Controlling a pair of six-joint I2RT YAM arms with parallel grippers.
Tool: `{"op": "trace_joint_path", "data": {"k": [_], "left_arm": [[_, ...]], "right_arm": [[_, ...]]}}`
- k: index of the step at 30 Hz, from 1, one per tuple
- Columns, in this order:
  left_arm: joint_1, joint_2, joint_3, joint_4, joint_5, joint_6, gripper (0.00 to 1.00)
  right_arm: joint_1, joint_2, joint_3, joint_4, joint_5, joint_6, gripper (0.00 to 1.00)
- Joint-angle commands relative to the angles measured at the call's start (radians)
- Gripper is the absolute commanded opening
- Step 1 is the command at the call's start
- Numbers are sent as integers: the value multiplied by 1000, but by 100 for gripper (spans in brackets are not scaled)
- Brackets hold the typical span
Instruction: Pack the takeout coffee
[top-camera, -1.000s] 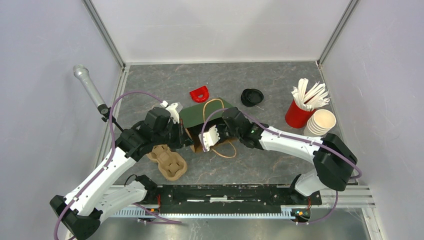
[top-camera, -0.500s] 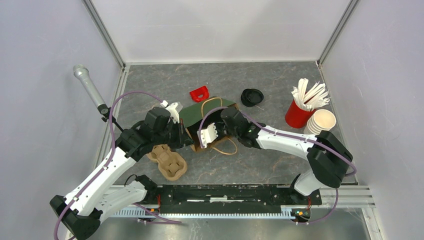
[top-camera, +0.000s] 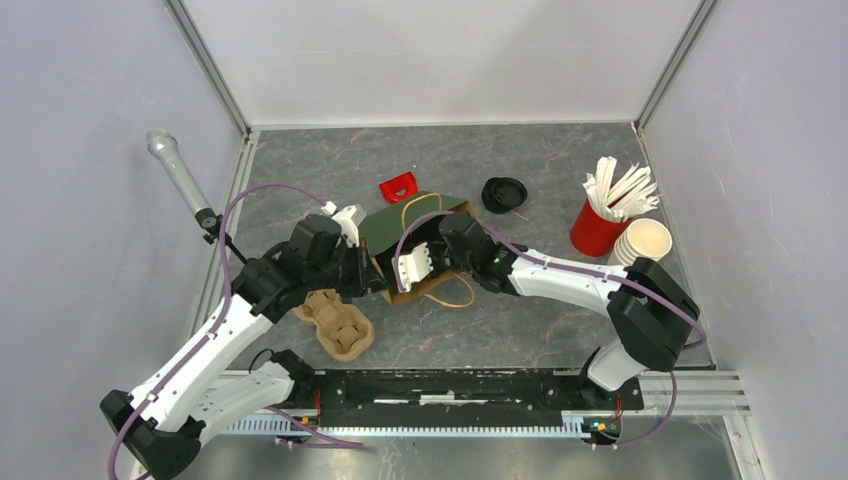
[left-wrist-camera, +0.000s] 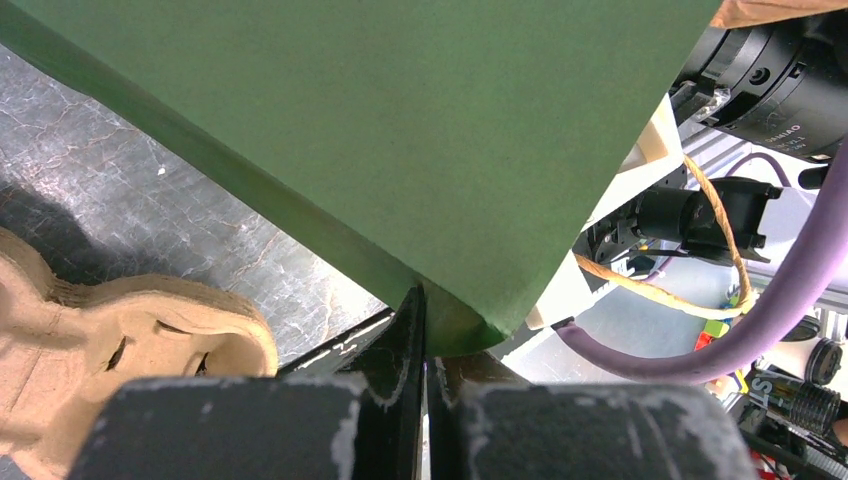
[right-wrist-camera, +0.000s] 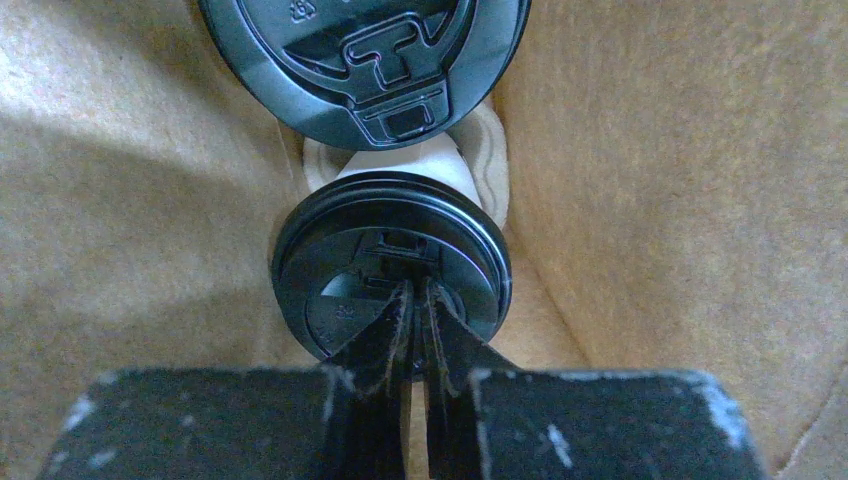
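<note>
Right wrist | right hand (right-wrist-camera: 412, 298) pressed together over lidded cup (right-wrist-camera: 330, 270) inside bag (right-wrist-camera: 650, 200) | left hand (left-wrist-camera: 422, 305) pinching bag edge

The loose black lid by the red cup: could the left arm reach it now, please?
Probably not: the left end effector is shut on the green bag's edge, and that bag and the right arm lie between it and the lid.

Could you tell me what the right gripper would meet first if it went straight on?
The right gripper would most likely meet the nearer cup's black lid inside the bag; the depth is unclear.
</note>
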Motion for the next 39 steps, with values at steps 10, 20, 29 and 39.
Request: {"op": "trace_joint_path", "data": {"k": [10,20,29,39], "left_arm": [[-4,-10,25,28,32,-44,2],[-4,-4,45,35,43,-59,2],[-4,21,89,47,83,-69,2],[-4,36,118,50,98,-89,2]], "right_arm": [[-14,-34,3,-10,19,21,10],[-14,-117,-34,-48,28,37,10],[-13,-221,-16,-121,8,76,11],[-17,-340,6,-187,4,114,12]]}}
